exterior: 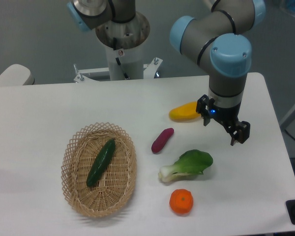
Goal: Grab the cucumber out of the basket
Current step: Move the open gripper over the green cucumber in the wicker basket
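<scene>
The dark green cucumber (101, 162) lies slantwise inside the tan wicker basket (74, 191) at the front left of the white table. My gripper (220, 131) hangs at the right side of the table, far from the basket, just right of a yellow fruit. Its fingers (234, 139) point down and stand apart with nothing between them.
A yellow mango (185, 111) lies next to the gripper's left side. A purple sweet potato (162, 140) lies mid-table, a bok choy (188, 164) in front of it, and an orange (181, 201) near the front edge. The robot base (123, 44) stands at the back.
</scene>
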